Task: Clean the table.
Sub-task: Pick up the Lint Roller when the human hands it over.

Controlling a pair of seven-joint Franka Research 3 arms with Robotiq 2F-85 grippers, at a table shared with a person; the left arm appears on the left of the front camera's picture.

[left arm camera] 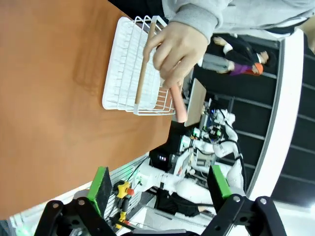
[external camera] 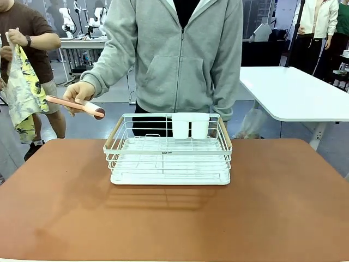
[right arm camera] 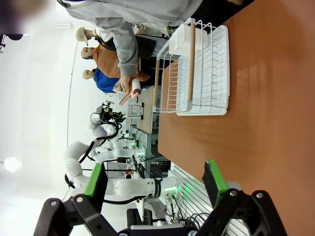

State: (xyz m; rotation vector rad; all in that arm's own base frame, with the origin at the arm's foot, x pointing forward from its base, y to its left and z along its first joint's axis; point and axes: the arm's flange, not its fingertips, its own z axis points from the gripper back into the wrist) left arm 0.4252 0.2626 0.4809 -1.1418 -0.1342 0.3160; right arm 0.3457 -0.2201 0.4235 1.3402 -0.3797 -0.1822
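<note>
Though the job is to clean the table (external camera: 65, 218), little on it looks in need of clearing. In the front view the reddish-brown top carries a white wire rack (external camera: 169, 150), set toward 12 o'clock from the top's middle, and I can make out nothing loose lying around it. The rack's grid looks empty apart from a white holder (external camera: 191, 125) on its far side, at 12 o'clock.

The one stray item is in the air. At about 10 o'clock from the rack, the person's hand (external camera: 79, 93) holds a pink utensil (external camera: 76, 105) with a dark tip. It sits beyond the table's far edge and touches neither rack nor top.

The left gripper (left arm camera: 160, 186) has its green pads spread wide with nothing between them. The right gripper (right arm camera: 154, 179) is the same — wide and empty. Both are well apart from the rack.

My reading is that the left arm is already moving to take the utensil. Whether this is the start or the end of the task I cannot tell. Once the utensil is handed over, stowing it in the rack is what remains.
</note>
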